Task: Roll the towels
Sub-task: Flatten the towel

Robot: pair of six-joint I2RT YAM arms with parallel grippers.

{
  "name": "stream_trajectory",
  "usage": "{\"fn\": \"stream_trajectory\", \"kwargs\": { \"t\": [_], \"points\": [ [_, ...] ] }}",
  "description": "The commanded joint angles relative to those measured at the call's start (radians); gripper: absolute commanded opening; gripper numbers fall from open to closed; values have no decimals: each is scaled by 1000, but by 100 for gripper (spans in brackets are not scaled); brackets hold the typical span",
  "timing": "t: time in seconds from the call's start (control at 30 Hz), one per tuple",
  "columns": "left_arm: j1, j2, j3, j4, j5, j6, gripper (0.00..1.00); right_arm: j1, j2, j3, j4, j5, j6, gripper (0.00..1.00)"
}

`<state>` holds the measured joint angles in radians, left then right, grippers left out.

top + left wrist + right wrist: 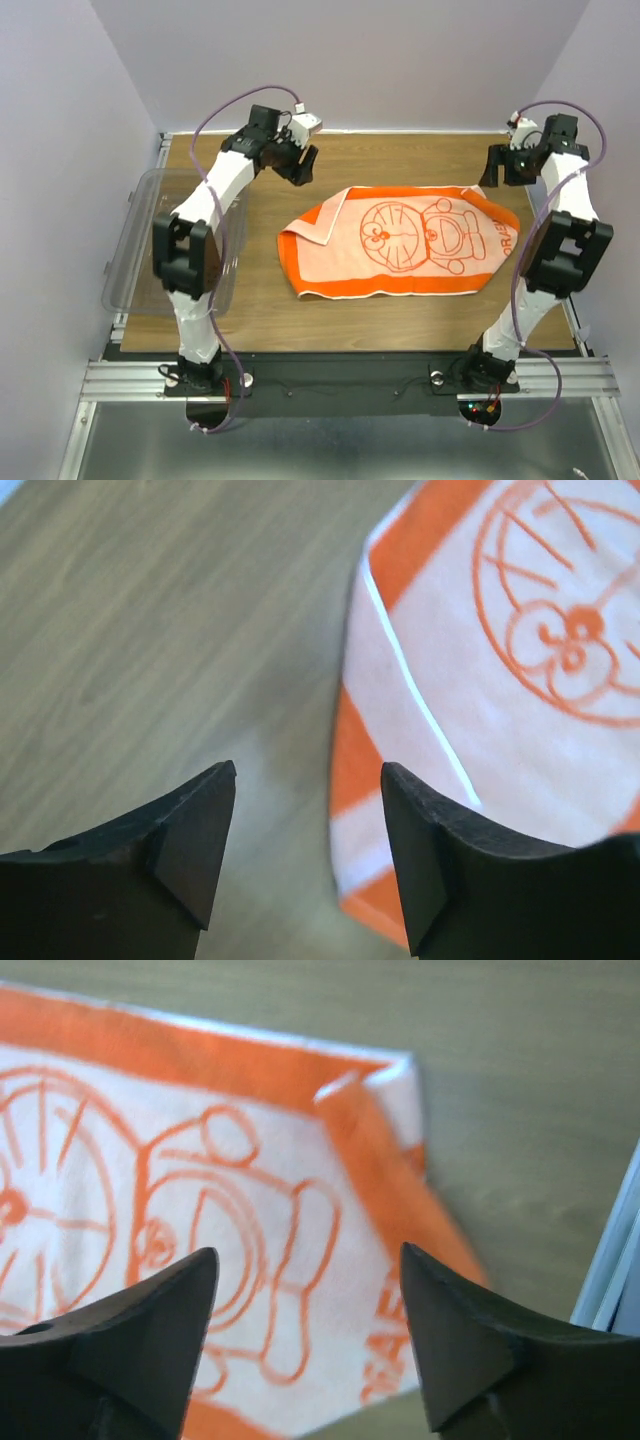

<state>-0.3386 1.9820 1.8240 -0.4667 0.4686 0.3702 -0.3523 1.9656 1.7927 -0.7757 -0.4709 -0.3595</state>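
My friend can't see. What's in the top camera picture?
An orange cartoon-cat towel lies spread, slightly rumpled, on a wooden table. The left tool and right tool hang near its far corners, holding nothing. A clear tub sits at the table's left edge.

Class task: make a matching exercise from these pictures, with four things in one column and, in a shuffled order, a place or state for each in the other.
Things
1. towel
2. clear plastic tub
3. left gripper
4. right gripper

Places or states
a. at the left edge of the table
b. open, above the towel's lettered right end
c. lying mid-table, cartoon side up
d. open, at the towel's left end

Pairs: 1-c, 2-a, 3-d, 4-b
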Motion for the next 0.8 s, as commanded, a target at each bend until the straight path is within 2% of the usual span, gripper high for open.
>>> {"fn": "stream_trajectory", "kwargs": {
  "t": [0.0, 0.07, 0.13, 0.23, 0.43, 0.77],
  "points": [
    [-66, -176, -185, 24, 11, 102, 62, 21, -189, -175, -203, -23, -169, 71],
    [-120, -190, -241, -7, -20, 143, 53, 68, -261, -266, -226, -17, -187, 60],
    [-163, -190, -275, -26, -48, 188, 45, 104, -299, -390, -221, -12, -184, 56],
    [-232, -164, -324, -10, -114, 196, 42, 145, -317, -492, -211, -20, -144, 51],
    [-281, -109, -348, 22, -140, 184, 53, 147, -309, -578, -172, 11, -122, 47],
    [-290, 1, -327, 42, -197, 190, 53, 147, -251, -645, -109, 54, -104, 47]
  ]
}}
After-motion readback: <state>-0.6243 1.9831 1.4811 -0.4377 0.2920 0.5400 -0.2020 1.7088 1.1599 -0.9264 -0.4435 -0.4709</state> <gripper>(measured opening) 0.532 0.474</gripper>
